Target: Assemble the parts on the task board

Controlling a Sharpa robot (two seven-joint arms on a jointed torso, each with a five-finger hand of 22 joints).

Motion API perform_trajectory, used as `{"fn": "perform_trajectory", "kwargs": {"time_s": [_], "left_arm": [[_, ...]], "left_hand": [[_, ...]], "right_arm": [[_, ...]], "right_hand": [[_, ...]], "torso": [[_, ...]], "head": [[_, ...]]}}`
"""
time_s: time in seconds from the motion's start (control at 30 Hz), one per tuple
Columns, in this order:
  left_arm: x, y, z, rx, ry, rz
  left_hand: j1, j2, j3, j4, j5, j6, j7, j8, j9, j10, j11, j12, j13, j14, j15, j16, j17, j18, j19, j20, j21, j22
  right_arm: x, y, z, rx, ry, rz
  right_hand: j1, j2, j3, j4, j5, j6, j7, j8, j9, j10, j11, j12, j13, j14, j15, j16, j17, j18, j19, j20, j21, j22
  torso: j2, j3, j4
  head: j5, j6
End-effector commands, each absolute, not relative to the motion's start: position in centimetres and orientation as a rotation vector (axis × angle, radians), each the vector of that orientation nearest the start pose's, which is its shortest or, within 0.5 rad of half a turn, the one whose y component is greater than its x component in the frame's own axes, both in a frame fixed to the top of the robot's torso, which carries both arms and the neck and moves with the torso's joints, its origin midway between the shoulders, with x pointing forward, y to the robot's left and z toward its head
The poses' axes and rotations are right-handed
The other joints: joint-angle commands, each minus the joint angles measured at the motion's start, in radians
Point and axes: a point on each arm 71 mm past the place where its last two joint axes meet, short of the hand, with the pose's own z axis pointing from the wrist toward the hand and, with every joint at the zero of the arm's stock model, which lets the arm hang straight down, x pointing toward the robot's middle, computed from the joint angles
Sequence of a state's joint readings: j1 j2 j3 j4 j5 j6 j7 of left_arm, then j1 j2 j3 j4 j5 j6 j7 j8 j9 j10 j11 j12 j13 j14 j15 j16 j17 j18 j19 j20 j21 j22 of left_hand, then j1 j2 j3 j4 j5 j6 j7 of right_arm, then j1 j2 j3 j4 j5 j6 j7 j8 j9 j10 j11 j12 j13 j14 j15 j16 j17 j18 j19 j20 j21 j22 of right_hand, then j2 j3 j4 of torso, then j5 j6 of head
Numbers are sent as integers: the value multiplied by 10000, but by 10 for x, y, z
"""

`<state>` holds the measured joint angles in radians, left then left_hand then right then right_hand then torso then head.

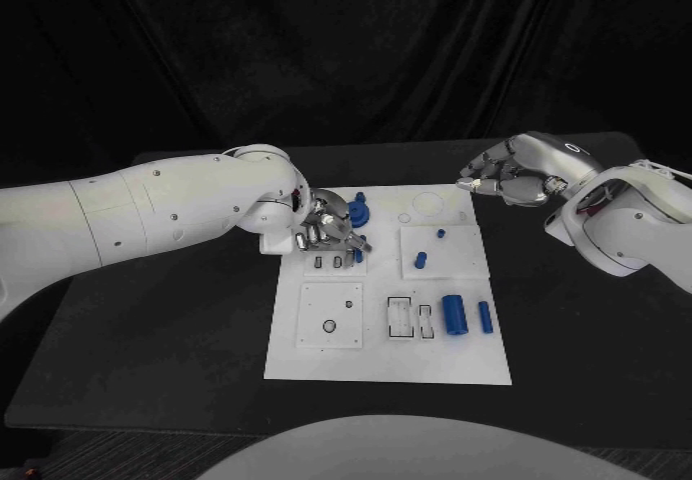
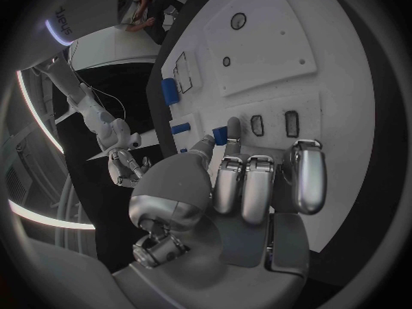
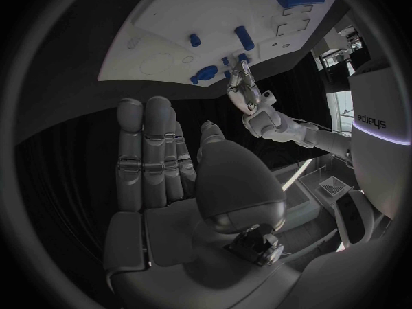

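Nearest the camera, at the lower middle of the head view, the task board (image 1: 387,368) lies flat on the black surface (image 1: 159,350), a white plate turned lengthwise away from the robot. Its near half carries a raised square panel (image 1: 330,314) at the lower left and, to the right of that, outlined recesses beside a large blue cylinder (image 1: 454,316) and a slimmer blue pin (image 1: 486,318); both lie on their sides, probably parked there until their turn.

Further up, in the middle of the picture, a small blue peg (image 1: 418,261) sits on the board with a tinier blue piece (image 1: 441,235) just beyond it.

At the far left corner of the board the left hand (image 1: 326,228) hovers low over two small dark slots (image 1: 327,262). In the left wrist view a short blue part (image 2: 220,136) shows between thumb and a fingertip, so the fingers seem to be pinching it, presumably to bring it to a slot. A larger blue knob-like part (image 1: 356,208) lies just behind that hand.

Furthest away, at the upper right, the right hand (image 1: 508,172) hangs off the board's far corner, its fingers loosely apart and holding nothing, seemingly kept clear.
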<state>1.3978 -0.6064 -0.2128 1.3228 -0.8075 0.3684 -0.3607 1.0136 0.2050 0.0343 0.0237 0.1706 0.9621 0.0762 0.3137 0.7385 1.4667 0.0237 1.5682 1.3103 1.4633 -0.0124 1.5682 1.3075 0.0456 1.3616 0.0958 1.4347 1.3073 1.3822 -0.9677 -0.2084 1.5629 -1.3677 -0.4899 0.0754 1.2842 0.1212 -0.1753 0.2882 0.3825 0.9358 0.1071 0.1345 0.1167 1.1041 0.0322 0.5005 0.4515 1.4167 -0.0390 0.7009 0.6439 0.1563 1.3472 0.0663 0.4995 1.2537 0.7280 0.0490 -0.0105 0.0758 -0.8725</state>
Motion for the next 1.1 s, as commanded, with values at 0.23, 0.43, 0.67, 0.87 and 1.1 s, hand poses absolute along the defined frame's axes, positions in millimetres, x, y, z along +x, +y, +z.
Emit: {"fn": "perform_trajectory", "kwargs": {"time_s": [0.23,0.43,0.67,0.87,1.1], "left_arm": [[505,144,-206,-91,25478,-6802],[505,145,-206,-157,25430,-6808],[505,149,-205,-287,25345,-6811],[503,154,-205,-417,25268,-6825],[502,160,-204,-606,25122,-6854]], "left_hand": [[296,-203,935,-602,745,-158,-21,-179,252,1041,-76,26,2605,1075,-88,26,2633,108,-106,-44,-146,1265],[201,-371,1628,-926,1055,-182,1,-303,345,1041,-62,26,2605,1075,-78,26,2633,127,-175,-41,-242,1253],[-96,-607,2537,-1250,1275,-154,16,-420,467,1041,-45,26,2605,1075,-64,26,2633,130,-181,-25,-306,1295],[-425,-862,3680,-1657,1863,-93,23,-432,711,1041,-48,26,2605,1075,-68,26,2633,130,-138,-41,-344,1371],[-612,-1005,4247,-1850,2095,-103,42,-422,869,1041,-52,26,2605,1075,-77,26,2633,118,-84,-33,-338,1429]], "right_arm": [[481,-247,-145,-1993,14755,6860],[481,-248,-146,-1994,14792,6846],[482,-248,-146,-1995,14809,6836],[482,-249,-146,-1985,14849,6811],[482,-250,-147,-1973,14891,6785]], "right_hand": [[17,71,-64,-10,-41,39,54,-5,8,58,-36,24,4,73,-24,12,-7,22,38,0,-32,-3],[17,71,-64,-10,-41,39,54,-5,8,58,-36,24,4,73,-24,12,-7,22,38,0,-32,-3],[40,75,-60,-17,-50,41,54,-4,9,66,-37,28,3,71,-26,9,-8,23,41,-1,-46,-7],[42,83,-58,-13,-56,42,56,-4,9,70,-37,30,3,71,-26,13,-2,23,43,-1,-52,-8],[41,94,-58,-6,-68,42,59,-4,9,75,-36,33,3,62,-26,-25,-40,31,34,-1,-109,-24]], "torso": [[-2,1,4],[2,-2,14],[1,2,12],[1,-1,11],[6,-3,12]], "head": [[-23,-2],[-13,-2],[7,-2],[8,-2],[36,-2]]}}
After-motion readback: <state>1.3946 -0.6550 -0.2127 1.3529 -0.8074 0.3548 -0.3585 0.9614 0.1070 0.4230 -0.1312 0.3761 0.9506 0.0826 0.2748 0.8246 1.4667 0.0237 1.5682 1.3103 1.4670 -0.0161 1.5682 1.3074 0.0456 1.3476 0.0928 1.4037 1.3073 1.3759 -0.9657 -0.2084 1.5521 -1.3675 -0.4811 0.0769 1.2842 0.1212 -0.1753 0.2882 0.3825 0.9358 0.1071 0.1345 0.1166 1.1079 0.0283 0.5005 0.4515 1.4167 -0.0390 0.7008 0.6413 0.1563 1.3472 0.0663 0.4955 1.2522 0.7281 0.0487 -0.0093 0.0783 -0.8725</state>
